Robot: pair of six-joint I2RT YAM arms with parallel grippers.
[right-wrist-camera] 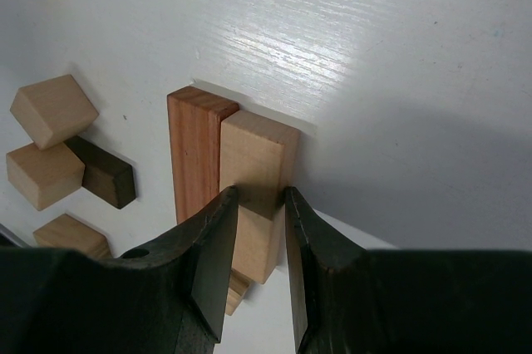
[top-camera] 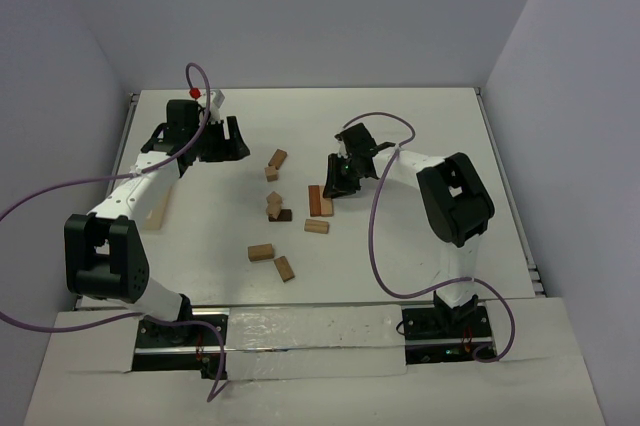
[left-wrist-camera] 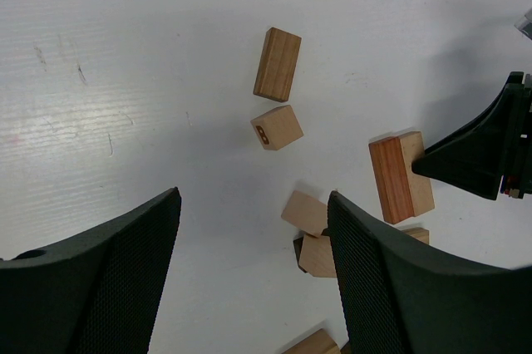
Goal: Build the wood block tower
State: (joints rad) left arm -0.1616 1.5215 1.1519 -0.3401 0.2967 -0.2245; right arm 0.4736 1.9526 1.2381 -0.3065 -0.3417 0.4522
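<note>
Pushing against a tan block point(right-wrist-camera: 258, 150), our right gripper point(right-wrist-camera: 253, 204) has both fingertips pressed against its right side. That block lies flat on the table point(top-camera: 420, 136), flush against a red block point(right-wrist-camera: 193, 150) of about the same length. Just to their left in the top view stands the tower point(top-camera: 275, 208), near the middle of the table. So far it is two tan pieces sitting askew over a dark one. Our left gripper point(left-wrist-camera: 253, 200) hangs wide open over bare table at the far left, with nothing between its fingers. Other loose blocks lie scattered: a pair point(top-camera: 274, 165) beyond the tower, one point(top-camera: 316, 227) beside it, and two point(top-camera: 272, 259) nearer our bases.
</note>
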